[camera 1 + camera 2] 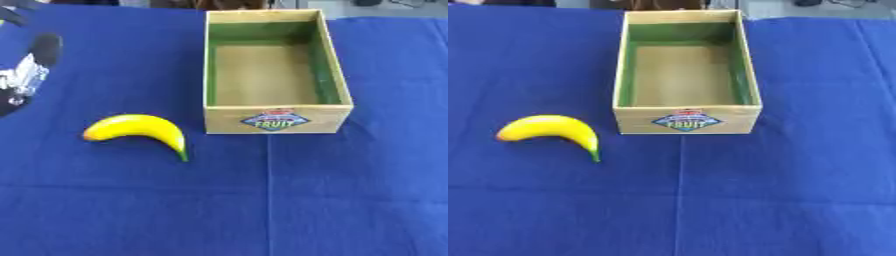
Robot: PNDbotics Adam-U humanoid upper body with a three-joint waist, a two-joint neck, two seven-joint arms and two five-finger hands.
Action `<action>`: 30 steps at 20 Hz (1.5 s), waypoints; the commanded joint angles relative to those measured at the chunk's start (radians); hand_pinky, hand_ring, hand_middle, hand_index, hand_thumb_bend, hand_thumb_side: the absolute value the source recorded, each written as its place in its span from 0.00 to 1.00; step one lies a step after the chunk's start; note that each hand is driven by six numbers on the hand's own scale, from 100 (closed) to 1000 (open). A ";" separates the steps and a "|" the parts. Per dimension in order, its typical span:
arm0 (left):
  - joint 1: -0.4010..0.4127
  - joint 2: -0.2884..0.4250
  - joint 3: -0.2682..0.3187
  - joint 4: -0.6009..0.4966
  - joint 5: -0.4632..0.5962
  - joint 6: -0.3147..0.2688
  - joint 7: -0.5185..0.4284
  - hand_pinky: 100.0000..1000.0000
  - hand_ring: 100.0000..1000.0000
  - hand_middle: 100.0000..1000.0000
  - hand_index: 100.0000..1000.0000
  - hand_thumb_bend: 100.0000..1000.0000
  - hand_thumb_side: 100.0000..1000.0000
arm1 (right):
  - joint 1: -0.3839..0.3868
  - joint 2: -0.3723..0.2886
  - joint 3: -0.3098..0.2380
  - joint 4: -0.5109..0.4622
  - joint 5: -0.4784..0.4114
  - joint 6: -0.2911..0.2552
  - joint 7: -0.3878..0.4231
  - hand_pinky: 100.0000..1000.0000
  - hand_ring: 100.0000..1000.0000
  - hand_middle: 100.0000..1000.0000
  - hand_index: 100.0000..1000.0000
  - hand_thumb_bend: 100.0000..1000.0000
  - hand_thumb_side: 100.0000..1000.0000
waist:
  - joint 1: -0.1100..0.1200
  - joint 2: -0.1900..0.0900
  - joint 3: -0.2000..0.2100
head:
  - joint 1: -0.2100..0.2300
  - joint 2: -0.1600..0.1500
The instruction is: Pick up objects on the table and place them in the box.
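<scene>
Blue cloth fills the near part of the view, bare and creased with a fold line running across it. At about nine to ten o'clock, on the left edge of the left eye view, part of the left arm shows as black and silver machinery; whether its fingers are curled or straight cannot be told, and it touches nothing. Right of it, toward the centre, the banana lies on the cloth, yellow, curved, its green stem pointing to five o'clock. Just beside it at two o'clock stands the box, wooden with green inner walls and a FRUIT label on its near wall, nothing inside. No right hand shows.
</scene>
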 commanded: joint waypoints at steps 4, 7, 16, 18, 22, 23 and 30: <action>-0.066 0.160 -0.063 -0.017 -0.084 0.061 -0.187 0.65 0.77 0.78 0.97 0.28 0.86 | -0.007 -0.032 0.000 -0.019 -0.001 0.001 0.008 0.77 0.71 0.72 0.91 0.00 1.00 | 0.006 -0.028 -0.001 | 0.003 0.008; -0.099 0.190 -0.106 -0.017 -0.105 0.069 -0.292 0.67 0.79 0.79 0.98 0.32 0.82 | -0.006 -0.033 0.002 -0.019 -0.002 0.001 0.011 0.77 0.71 0.72 0.91 0.00 1.00 | 0.006 -0.029 -0.003 | 0.009 0.010; -0.166 0.207 -0.182 -0.015 -0.108 0.083 -0.525 0.68 0.81 0.81 0.99 0.39 0.68 | -0.004 -0.033 0.006 -0.019 -0.005 0.001 0.016 0.77 0.71 0.72 0.91 0.00 1.00 | 0.007 -0.028 -0.007 | 0.016 0.007; -0.177 0.212 -0.197 -0.013 -0.111 0.088 -0.563 0.68 0.81 0.81 0.99 0.40 0.67 | -0.004 -0.033 0.007 -0.019 -0.005 0.001 0.017 0.77 0.71 0.72 0.91 0.00 1.00 | 0.008 -0.028 -0.007 | 0.017 0.005; -0.195 0.212 -0.224 -0.009 -0.116 0.097 -0.625 0.68 0.82 0.81 1.00 0.43 0.67 | -0.003 -0.033 0.008 -0.019 -0.006 0.001 0.019 0.77 0.71 0.72 0.91 0.00 1.00 | 0.009 -0.027 -0.007 | 0.017 0.005; -0.197 0.212 -0.227 -0.009 -0.117 0.100 -0.634 0.68 0.82 0.81 1.00 0.43 0.67 | -0.003 -0.033 0.008 -0.019 -0.006 0.001 0.020 0.77 0.71 0.72 0.91 0.00 1.00 | 0.009 -0.027 -0.007 | 0.017 0.005; -0.212 0.209 -0.282 0.034 -0.141 0.110 -0.686 0.63 0.79 0.77 0.95 0.41 0.59 | -0.004 -0.029 0.012 -0.019 -0.009 0.001 0.023 0.77 0.71 0.72 0.91 0.00 1.00 | 0.009 -0.024 -0.013 | 0.024 -0.001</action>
